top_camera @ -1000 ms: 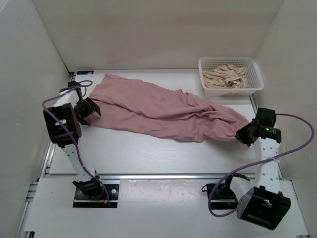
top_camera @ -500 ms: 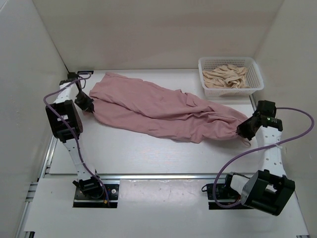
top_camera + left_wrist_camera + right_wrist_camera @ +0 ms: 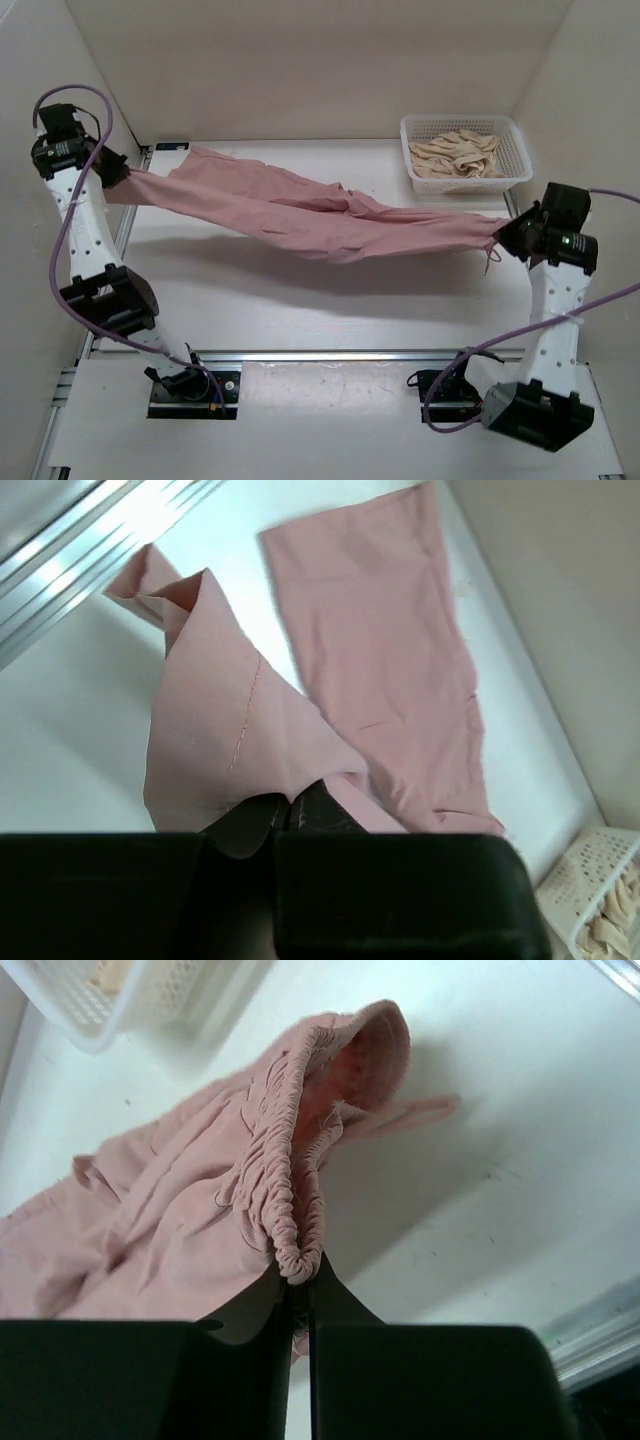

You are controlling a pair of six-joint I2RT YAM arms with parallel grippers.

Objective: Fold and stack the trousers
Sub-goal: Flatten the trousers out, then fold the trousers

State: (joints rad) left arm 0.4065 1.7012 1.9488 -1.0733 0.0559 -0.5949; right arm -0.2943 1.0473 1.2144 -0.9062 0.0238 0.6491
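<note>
the trousers (image 3: 300, 205) stretch lengthwise left to right, waistband rightward.

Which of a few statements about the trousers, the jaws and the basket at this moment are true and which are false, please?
1. The trousers are stretched out between the two arms. True.
2. The left jaws stand open beside the fabric. False: they are shut on one end of the trousers.
3. The right jaws pinch a gathered edge of the trousers. True.
4. The white basket is empty. False: it holds beige cloth.
5. The trousers lie folded in a neat stack. False: they are unfolded and drawn out at full length.
</note>
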